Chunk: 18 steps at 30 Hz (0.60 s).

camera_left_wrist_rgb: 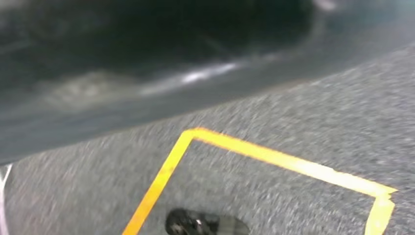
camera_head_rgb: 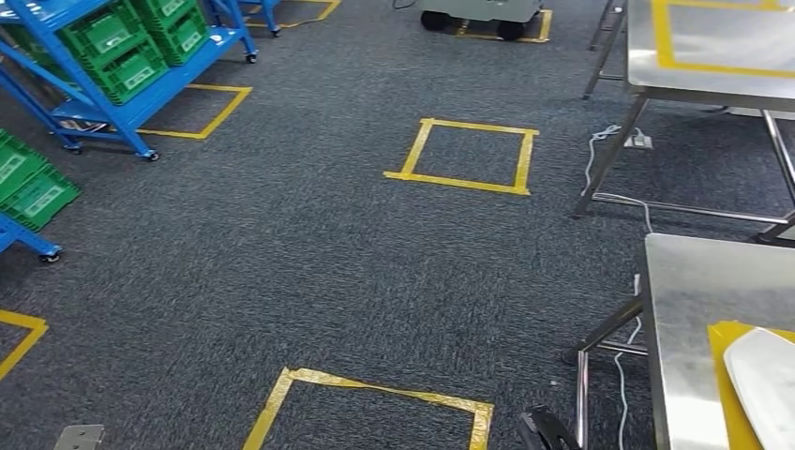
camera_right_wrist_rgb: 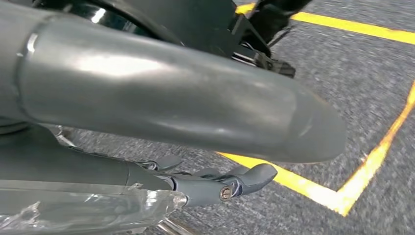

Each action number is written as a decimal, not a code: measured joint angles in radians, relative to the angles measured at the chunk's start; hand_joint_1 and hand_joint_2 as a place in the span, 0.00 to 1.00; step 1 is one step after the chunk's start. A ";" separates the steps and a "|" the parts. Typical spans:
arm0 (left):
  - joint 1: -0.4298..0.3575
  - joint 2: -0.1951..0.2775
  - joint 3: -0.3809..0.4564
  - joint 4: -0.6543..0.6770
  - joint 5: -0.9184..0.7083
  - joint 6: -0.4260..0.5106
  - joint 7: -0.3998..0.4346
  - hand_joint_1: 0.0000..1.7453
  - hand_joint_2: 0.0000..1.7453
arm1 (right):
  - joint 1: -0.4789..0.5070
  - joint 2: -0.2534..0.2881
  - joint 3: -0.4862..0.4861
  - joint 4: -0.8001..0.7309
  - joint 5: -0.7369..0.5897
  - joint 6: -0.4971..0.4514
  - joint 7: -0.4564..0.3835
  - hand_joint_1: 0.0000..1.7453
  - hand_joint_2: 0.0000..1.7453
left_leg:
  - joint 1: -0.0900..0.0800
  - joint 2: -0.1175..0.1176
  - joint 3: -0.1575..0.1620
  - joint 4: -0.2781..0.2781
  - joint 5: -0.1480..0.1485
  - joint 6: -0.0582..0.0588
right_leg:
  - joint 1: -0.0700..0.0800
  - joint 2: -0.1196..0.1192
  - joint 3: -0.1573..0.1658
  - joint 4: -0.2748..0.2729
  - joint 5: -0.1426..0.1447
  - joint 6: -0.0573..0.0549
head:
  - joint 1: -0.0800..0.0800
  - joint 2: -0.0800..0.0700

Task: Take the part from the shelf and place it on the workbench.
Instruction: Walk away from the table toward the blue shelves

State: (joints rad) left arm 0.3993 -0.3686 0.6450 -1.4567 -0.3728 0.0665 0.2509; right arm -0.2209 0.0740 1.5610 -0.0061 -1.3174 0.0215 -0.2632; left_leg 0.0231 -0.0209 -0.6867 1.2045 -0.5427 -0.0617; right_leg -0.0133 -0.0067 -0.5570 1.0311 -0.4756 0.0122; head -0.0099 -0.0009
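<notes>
My right hand shows close up in the right wrist view, with a thick grey thumb above darker, gently curled fingers. Carpet shows through the gap between them. Crinkled clear plastic lies against the underside of the fingers; I cannot tell whether it wraps a held part. The steel workbench stands at the right of the head view. Blue shelves with green bins stand far left. In the left wrist view, a blurred dark grey shape hangs over the carpet, and my left hand cannot be made out in it.
A yellow mat with a white tray lies on the near workbench. A second steel table stands behind it, with a cable on the floor. Yellow tape squares mark the grey carpet. A wheeled cart stands far back.
</notes>
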 joint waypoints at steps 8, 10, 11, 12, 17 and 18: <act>-0.065 0.000 0.031 0.170 0.057 -0.018 -0.022 0.00 0.00 | -0.012 0.001 0.000 0.000 -0.001 0.009 0.004 0.00 0.00 | -0.027 0.087 0.113 -0.205 0.106 0.039 | 0.020 -0.103 0.012 0.000 -0.011 0.009 | 0.002 0.000; -0.073 0.000 0.038 0.197 0.080 -0.024 -0.029 0.00 0.00 | -0.016 0.002 0.000 0.000 -0.001 0.009 0.004 0.00 0.00 | -0.026 0.064 0.112 -0.211 0.111 0.050 | 0.019 -0.113 0.016 -0.004 -0.012 0.019 | 0.002 0.000; -0.074 0.000 0.042 0.210 0.094 -0.023 -0.032 0.00 0.00 | -0.018 0.002 0.000 0.000 -0.001 0.009 0.003 0.00 0.00 | -0.024 0.054 0.113 -0.214 0.114 0.055 | 0.017 -0.095 0.014 0.002 -0.018 0.026 | 0.003 0.000; -0.077 0.000 0.045 0.222 0.109 -0.020 -0.035 0.00 0.00 | -0.020 0.002 0.000 0.000 -0.001 0.009 0.003 0.00 0.00 | -0.020 0.044 0.115 -0.218 0.117 0.060 | 0.015 -0.069 0.005 0.024 -0.034 0.031 | 0.005 0.000; -0.088 -0.002 0.037 0.263 0.127 -0.033 -0.057 0.00 0.00 | -0.010 0.002 0.000 0.000 -0.001 0.008 0.002 0.00 0.00 | -0.016 -0.020 0.111 -0.219 0.123 0.068 | 0.011 0.004 -0.116 0.270 -0.133 0.041 | 0.012 0.000; -0.088 -0.002 0.035 0.268 0.115 -0.043 -0.061 0.00 0.00 | -0.010 0.002 0.000 0.000 -0.001 0.008 0.002 0.00 0.00 | -0.015 -0.035 0.112 -0.219 0.124 0.067 | 0.010 0.006 -0.109 0.246 -0.108 0.041 | 0.012 0.000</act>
State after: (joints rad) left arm 0.3117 -0.3710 0.6805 -1.1889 -0.2575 0.0239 0.1902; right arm -0.2306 0.0763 1.5611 -0.0065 -1.3181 0.0297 -0.2608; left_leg 0.0083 -0.0559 -0.5748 0.9855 -0.4188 0.0052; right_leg -0.0035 -0.0002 -0.6655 1.2773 -0.5839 0.0529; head 0.0018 -0.0010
